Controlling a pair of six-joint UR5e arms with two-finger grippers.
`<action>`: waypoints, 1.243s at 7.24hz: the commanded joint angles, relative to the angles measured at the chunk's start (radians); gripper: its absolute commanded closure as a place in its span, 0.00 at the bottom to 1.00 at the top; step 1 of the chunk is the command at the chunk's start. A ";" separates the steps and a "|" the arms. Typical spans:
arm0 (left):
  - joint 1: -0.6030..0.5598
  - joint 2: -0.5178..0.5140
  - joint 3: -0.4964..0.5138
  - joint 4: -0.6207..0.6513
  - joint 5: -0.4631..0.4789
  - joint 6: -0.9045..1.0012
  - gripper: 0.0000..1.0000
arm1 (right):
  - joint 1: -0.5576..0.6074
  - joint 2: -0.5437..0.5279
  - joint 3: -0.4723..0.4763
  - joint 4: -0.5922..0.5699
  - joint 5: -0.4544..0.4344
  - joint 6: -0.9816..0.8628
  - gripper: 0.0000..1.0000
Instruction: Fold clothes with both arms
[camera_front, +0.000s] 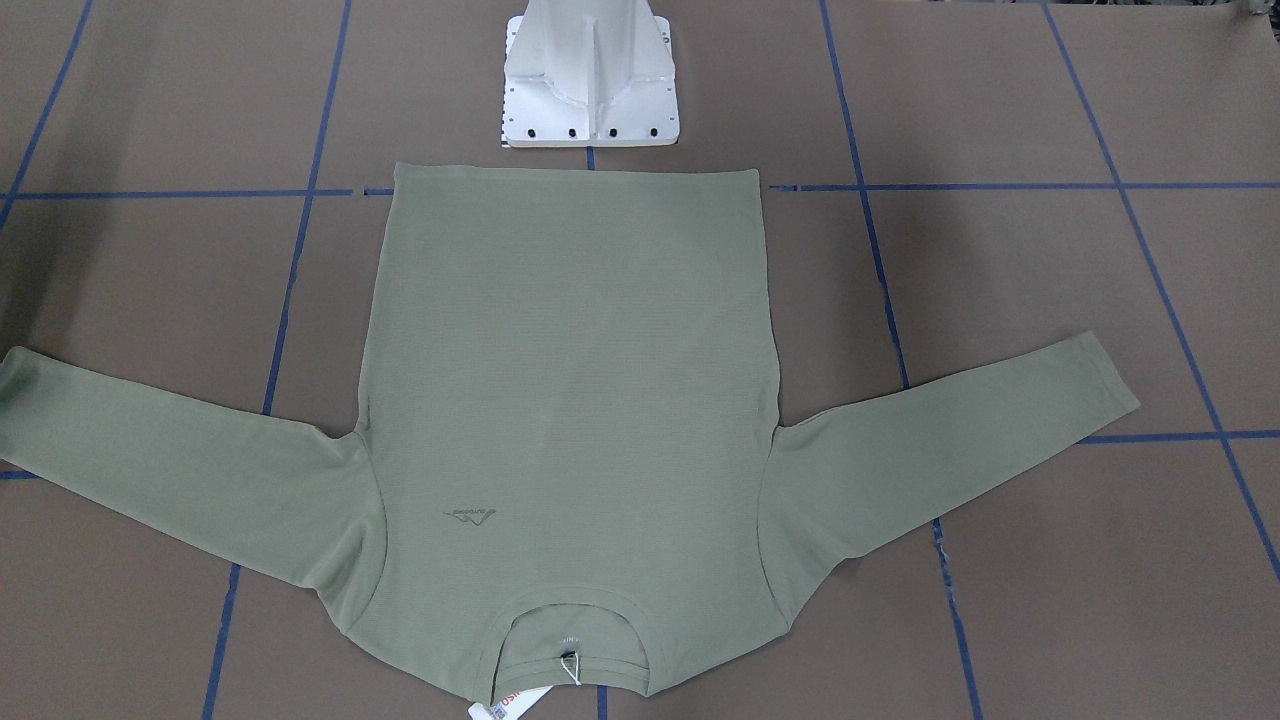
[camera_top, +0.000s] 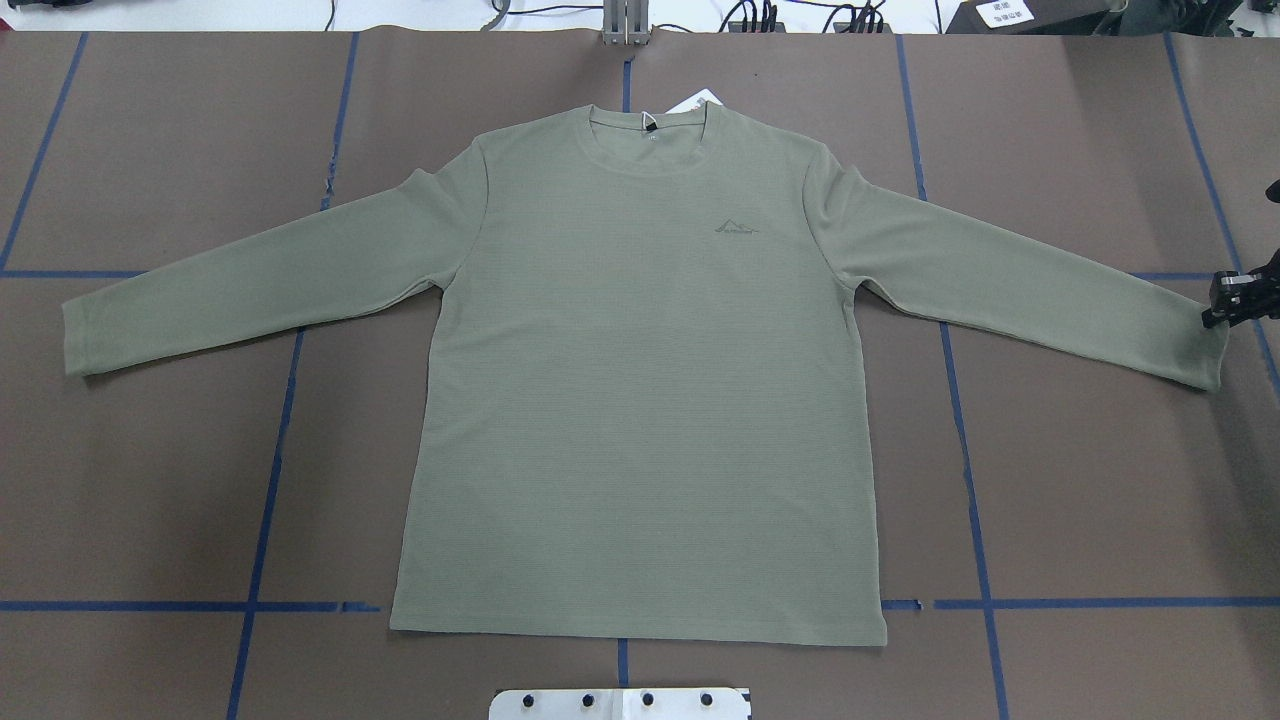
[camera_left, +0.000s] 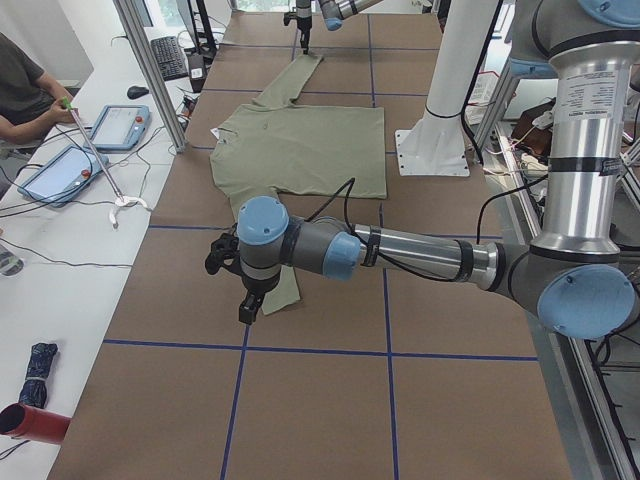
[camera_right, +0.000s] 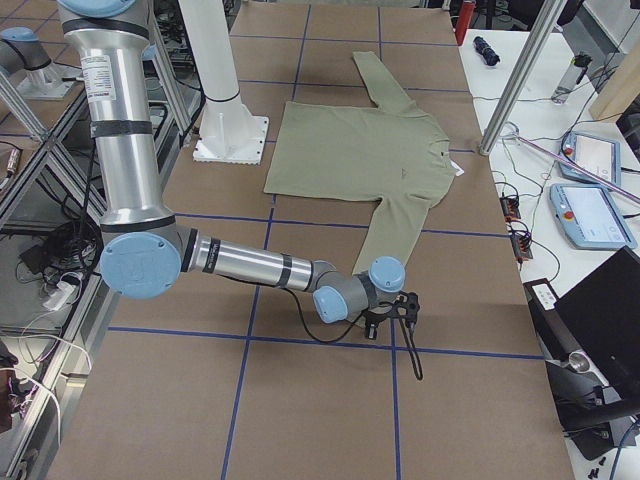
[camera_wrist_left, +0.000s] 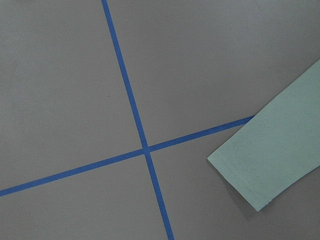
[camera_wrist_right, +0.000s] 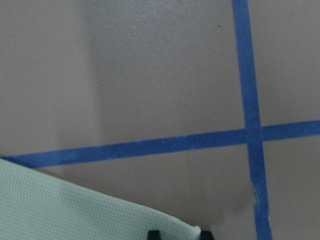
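Note:
The olive-green shirt (camera_top: 640, 400) lies flat, front up, with both sleeves spread and its white price tag (camera_top: 695, 100) at the neck. My right gripper (camera_top: 1235, 298) sits at the right sleeve's cuff (camera_top: 1200, 350). In the right wrist view, its gripper (camera_wrist_right: 179, 235) is closing, black fingertips (camera_wrist_right: 153, 234) drawing together, with the cuff corner (camera_wrist_right: 125, 220) lying between them. My left gripper (camera_left: 243, 308) hovers by the other cuff (camera_left: 285, 295); I cannot tell whether it is open or shut. The left wrist view shows only that cuff (camera_wrist_left: 265, 160) on the brown table, no fingers.
The white pedestal (camera_front: 590, 80) stands just behind the shirt's hem. Blue tape lines (camera_top: 270, 480) grid the brown table cover. A person (camera_left: 25, 90) sits at a side table with tablets (camera_left: 118, 125). Aluminium posts (camera_left: 150, 70) stand along the table's far edge.

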 joint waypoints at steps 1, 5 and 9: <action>0.000 0.000 0.003 0.000 0.000 0.001 0.00 | 0.003 0.012 0.010 -0.003 0.016 -0.003 1.00; 0.000 -0.006 -0.017 -0.014 -0.005 -0.001 0.00 | -0.065 -0.046 0.385 0.000 0.137 0.190 1.00; 0.024 -0.009 -0.003 -0.081 -0.075 -0.002 0.00 | -0.432 0.289 0.496 -0.171 -0.168 0.647 1.00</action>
